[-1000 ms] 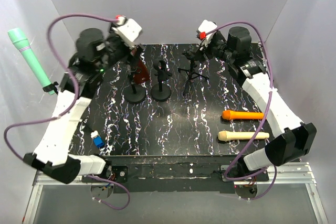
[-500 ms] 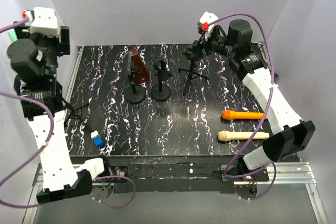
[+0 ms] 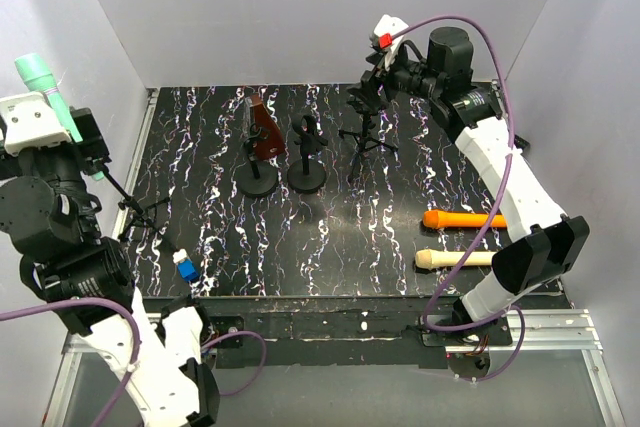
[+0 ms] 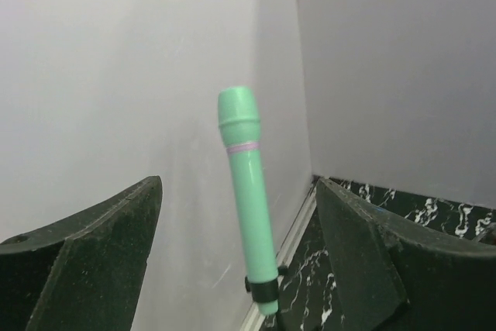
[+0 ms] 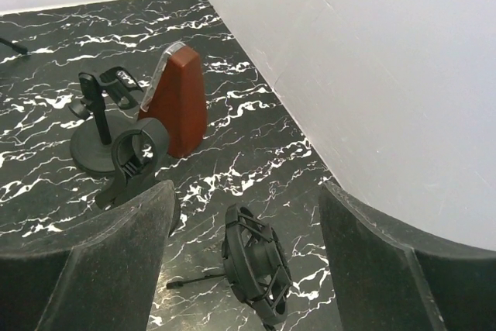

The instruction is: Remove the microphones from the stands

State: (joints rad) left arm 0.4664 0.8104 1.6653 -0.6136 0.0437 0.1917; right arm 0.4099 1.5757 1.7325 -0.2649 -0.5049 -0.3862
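Standing far left, green microphone (image 3: 42, 79), mid-table brown wedge (image 3: 265, 134), round-base stand (image 3: 307, 176), tripod mount (image 3: 366, 135)

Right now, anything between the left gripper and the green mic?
Nothing. In the left wrist view the green microphone stands clipped in its stand straight ahead of the open left gripper, bare air between, white wall behind.

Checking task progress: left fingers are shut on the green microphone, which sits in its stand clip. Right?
No: the left fingers stand open, clear of the green microphone, per the left wrist view. It does sit in its stand clip.
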